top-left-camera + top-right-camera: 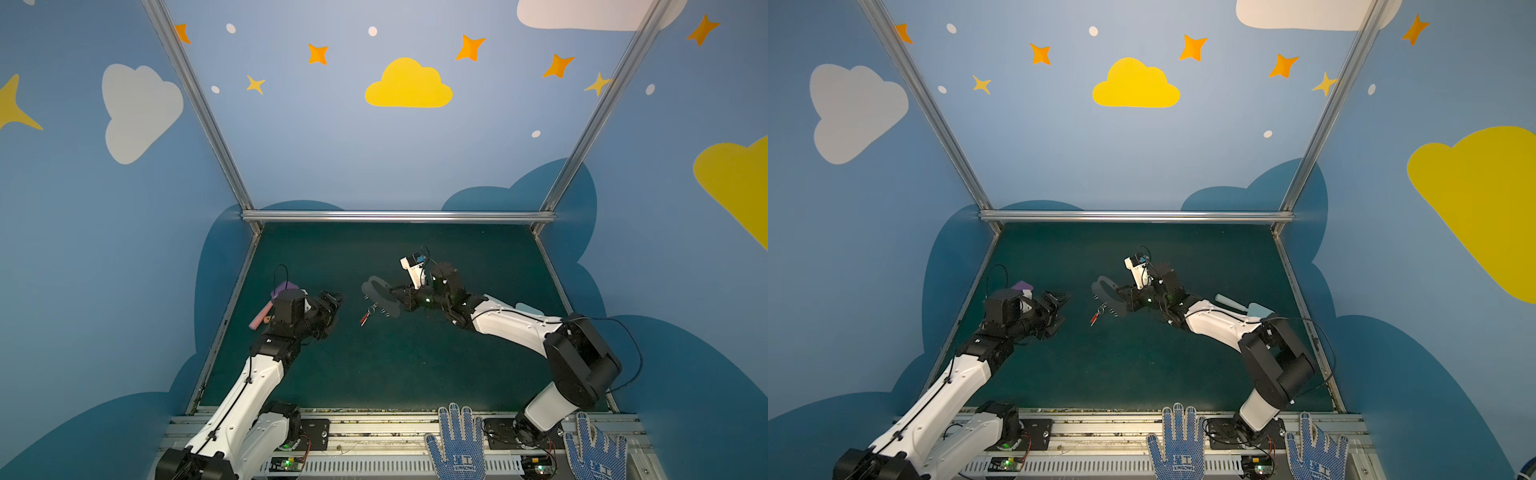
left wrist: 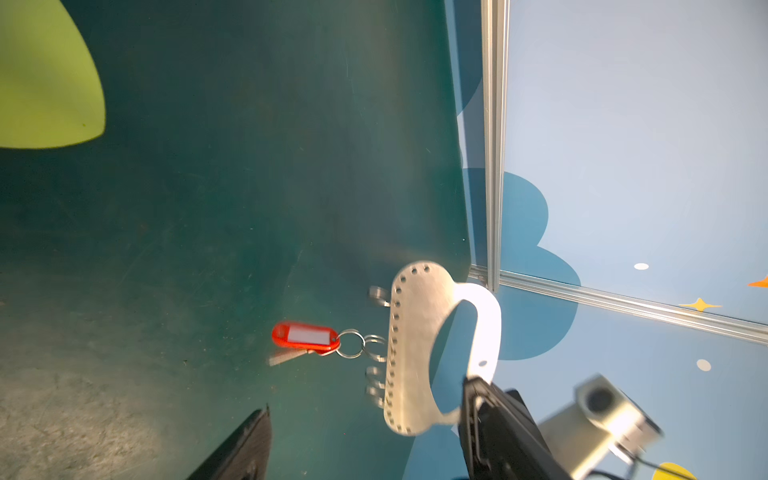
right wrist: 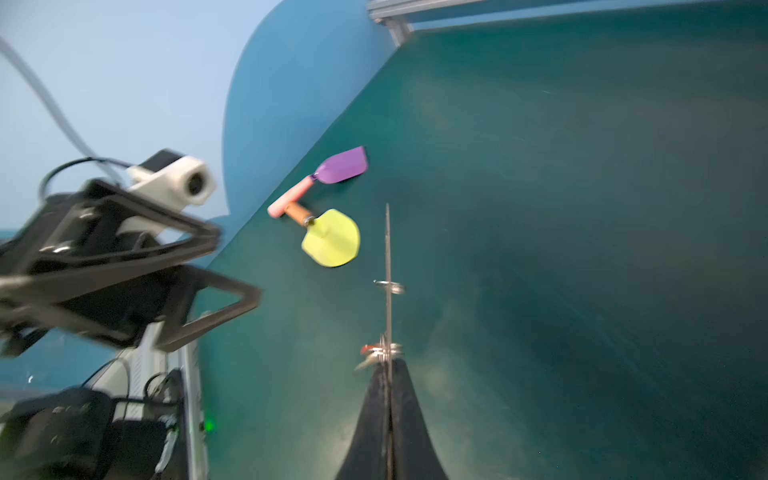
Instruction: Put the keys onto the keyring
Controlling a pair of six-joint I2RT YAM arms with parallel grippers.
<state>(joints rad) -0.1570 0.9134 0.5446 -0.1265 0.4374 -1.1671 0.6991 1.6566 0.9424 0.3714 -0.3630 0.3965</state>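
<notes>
Black right fingers (image 3: 376, 399) clamp the keyring (image 2: 415, 345), a flat grey metal plate with an oval slot and a row of small holes. From its holed edge the keys (image 2: 305, 336), a red plastic tag and a silvery key, hang by wire rings. Nearby the left fingers (image 2: 243, 451) stand wide, holding nothing. Beneath lies a scuffed dark green worktop (image 1: 395, 365); blue walls (image 1: 332, 145) carry painted clouds.

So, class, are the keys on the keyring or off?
On: the keys hang linked to the holed edge of the keyring, which the right fingers hold.
</notes>
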